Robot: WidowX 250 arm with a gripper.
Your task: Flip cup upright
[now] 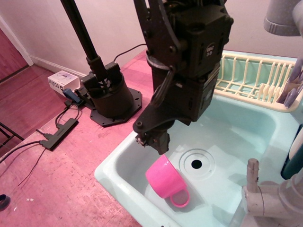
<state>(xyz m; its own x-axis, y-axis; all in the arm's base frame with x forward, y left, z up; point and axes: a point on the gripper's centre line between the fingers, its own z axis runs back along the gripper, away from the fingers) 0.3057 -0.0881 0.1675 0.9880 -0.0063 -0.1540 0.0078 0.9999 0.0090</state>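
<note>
The cup (164, 179) is bright pink and sits in the teal sink (227, 142), near the front left wall. Its closed base faces up and its loop handle (180, 198) points to the front right. Its mouth does not show. My black gripper (157, 144) hangs directly above the cup, its fingertips just over the cup's upper edge. I see the fingers from the side, one in front of the other. I cannot tell whether they are open or shut, or whether they touch the cup.
The drain (196, 164) lies right of the cup. A cream dish rack (251, 78) stands at the back of the sink. A grey faucet (265, 196) is at the front right. A black arm base (110, 97), cables and a white box (61, 81) sit on the pink counter at left.
</note>
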